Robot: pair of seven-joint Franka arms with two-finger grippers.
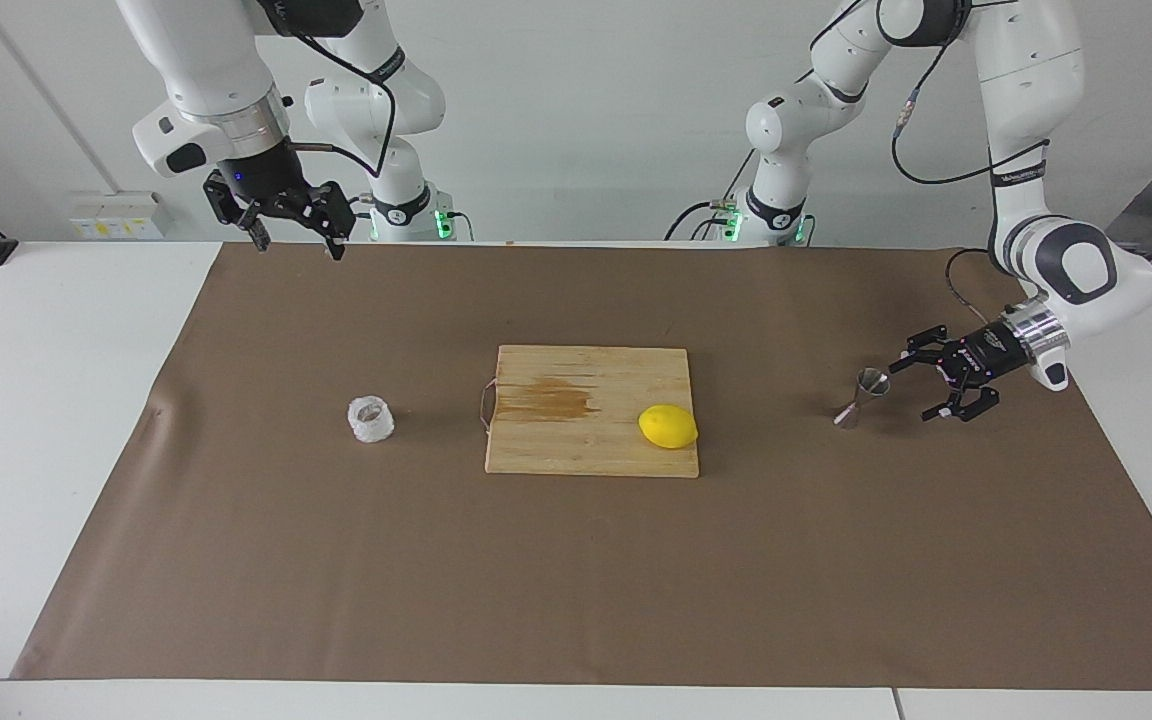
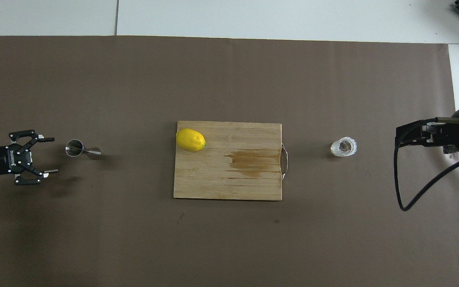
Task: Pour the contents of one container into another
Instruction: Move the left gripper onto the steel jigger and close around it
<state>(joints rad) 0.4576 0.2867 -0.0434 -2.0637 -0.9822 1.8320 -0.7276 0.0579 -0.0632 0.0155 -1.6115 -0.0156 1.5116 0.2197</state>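
Facing view
left gripper (image 1: 924,388): you have it low beside the jigger at the left arm's end of the table, fingers spread, nothing in them, not touching the jigger.
jigger (image 1: 862,397): you see it upright on the brown mat (image 1: 576,560), wide mouth up, apart from the fingertips.
right gripper (image 1: 294,230): yours hangs high over the mat's edge at the right arm's end, fingers apart, empty; this arm waits.
cup (image 1: 371,419): white crinkly cup on the mat toward the right arm's end, upright, well apart from both grippers.
board (image 1: 591,410): wooden cutting board mid-table between cup and jigger, dark stain on it, wire handle on the cup's side.
lemon (image 1: 668,426): on the board, at the corner toward the jigger and farther from the robots.

Overhead view
left gripper (image 2: 50,155): you see the fingers pointing at the jigger, released, a gap between tips and jigger.
jigger (image 2: 81,149): round rim visible, standing on the mat (image 2: 229,239), just beside the fingertips.
cup (image 2: 343,146): open top up, something dark inside, can't tell what.
right gripper (image 2: 420,133): only the body and cable show over the mat's edge; you can't tell the fingers from here.
board (image 2: 229,175): flat, centred on the mat.
lemon (image 2: 190,140): at the board's corner, reaching the edge.
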